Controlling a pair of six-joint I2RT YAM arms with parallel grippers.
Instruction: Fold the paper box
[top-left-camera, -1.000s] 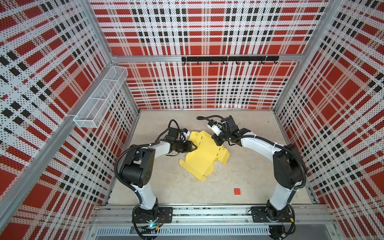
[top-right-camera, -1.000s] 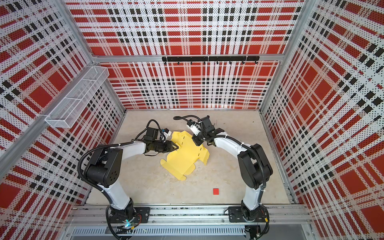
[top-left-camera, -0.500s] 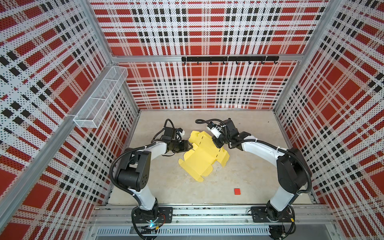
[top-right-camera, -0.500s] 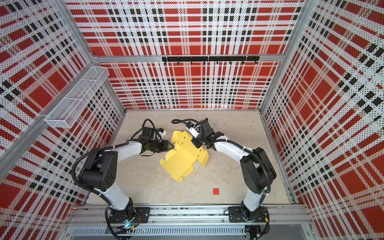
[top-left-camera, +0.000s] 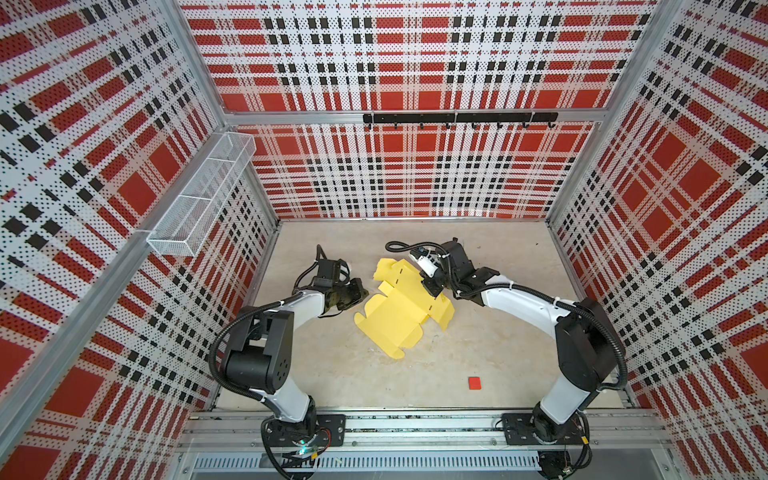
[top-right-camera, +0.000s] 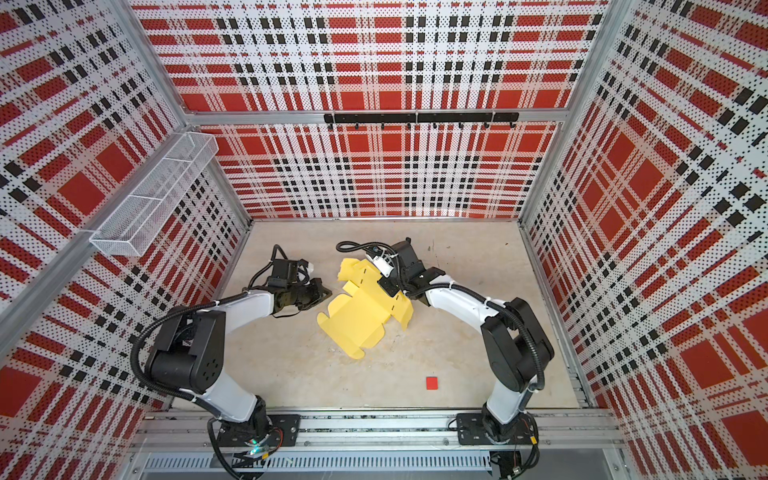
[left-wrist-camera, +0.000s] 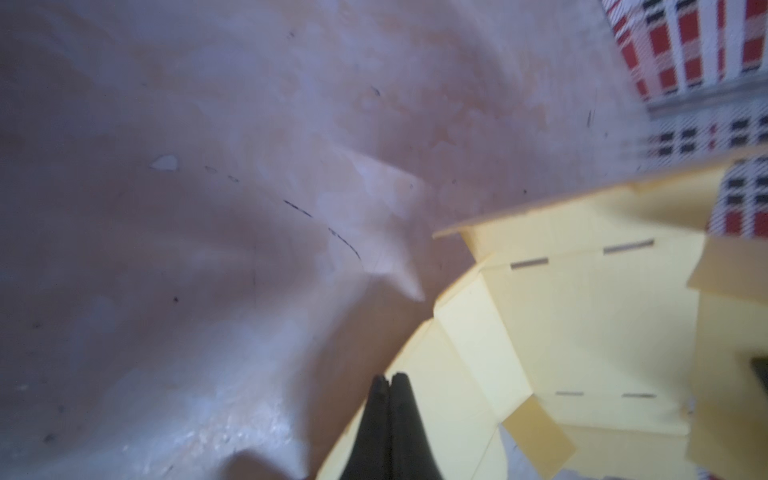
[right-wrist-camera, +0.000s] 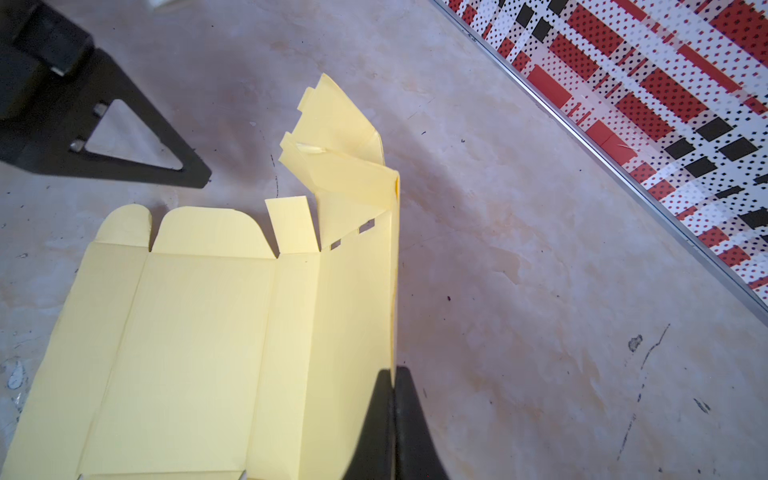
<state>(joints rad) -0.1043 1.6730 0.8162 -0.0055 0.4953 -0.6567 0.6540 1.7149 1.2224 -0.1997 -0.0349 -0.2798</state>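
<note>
We note the paper box at the middle of the table, mostly an open sheet: near panels lie flat, the far right side is lifted and creased. The right gripper is clamped on that raised edge; in the right wrist view the card runs in between its closed tips. The left gripper sits just left of the box, jaws pressed together, holding nothing. A small red square lies well apart, near right.

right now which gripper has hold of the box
The right gripper: it is shut on a raised edge of the box. The left gripper is shut too, but on nothing, beside the card.
</note>
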